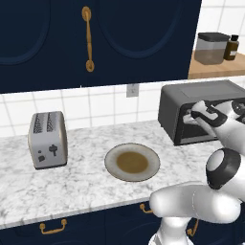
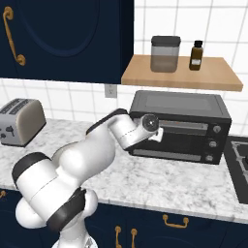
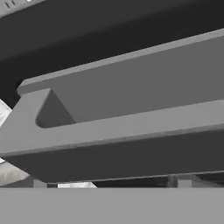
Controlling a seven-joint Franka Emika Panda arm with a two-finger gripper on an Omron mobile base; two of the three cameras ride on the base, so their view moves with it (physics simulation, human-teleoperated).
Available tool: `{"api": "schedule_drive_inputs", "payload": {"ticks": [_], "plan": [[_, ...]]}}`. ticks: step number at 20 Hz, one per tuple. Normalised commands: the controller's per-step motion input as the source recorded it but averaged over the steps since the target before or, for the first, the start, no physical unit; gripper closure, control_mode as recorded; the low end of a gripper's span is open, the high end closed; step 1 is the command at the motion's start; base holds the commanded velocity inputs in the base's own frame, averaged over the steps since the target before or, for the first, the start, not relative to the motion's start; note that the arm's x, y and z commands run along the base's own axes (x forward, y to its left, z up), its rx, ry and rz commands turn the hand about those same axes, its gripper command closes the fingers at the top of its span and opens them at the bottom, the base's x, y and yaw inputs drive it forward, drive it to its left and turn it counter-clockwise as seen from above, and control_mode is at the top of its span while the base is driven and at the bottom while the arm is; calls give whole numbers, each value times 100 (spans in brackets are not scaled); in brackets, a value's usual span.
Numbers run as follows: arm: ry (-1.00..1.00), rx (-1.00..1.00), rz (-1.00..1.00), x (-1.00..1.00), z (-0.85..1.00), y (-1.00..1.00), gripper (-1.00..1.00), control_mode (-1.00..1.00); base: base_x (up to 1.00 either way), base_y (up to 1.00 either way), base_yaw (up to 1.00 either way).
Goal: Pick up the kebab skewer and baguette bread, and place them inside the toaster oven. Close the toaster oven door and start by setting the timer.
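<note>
The toaster oven [image 1: 191, 95] [image 2: 179, 104] stands on the counter at the right, under a wooden shelf. The toaster oven door [image 2: 189, 145] is upright against the oven's front. Its grey bar handle [image 2: 189, 127] [image 3: 131, 127] runs across the hand view from very close, with its left bracket in sight. My gripper [image 1: 198, 114] [image 2: 157, 131] is open at the left end of that handle, right at the door. Nothing shows between its fingers. The kebab skewer and the baguette bread are hidden. The round plate [image 1: 111, 162] on the counter is bare.
A silver two-slot toaster [image 1: 47, 139] [image 2: 19, 121] stands at the left of the counter. Three knobs [image 2: 216, 129] line the oven's right side. The shelf [image 2: 179, 75] carries a jar [image 2: 165, 53] and a bottle [image 2: 195, 55]. A stove edge [image 2: 240, 160] lies far right.
</note>
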Motion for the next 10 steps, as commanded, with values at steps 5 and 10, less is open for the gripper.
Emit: {"api": "schedule_drive_inputs", "payload": {"ticks": [5, 10], "plan": [[3, -2, 0, 51, -4, 13, -100, -100, 0, 0, 0], [0, -3, 0, -14, 0, 0, -100, -100, 0, 0, 0]]}}
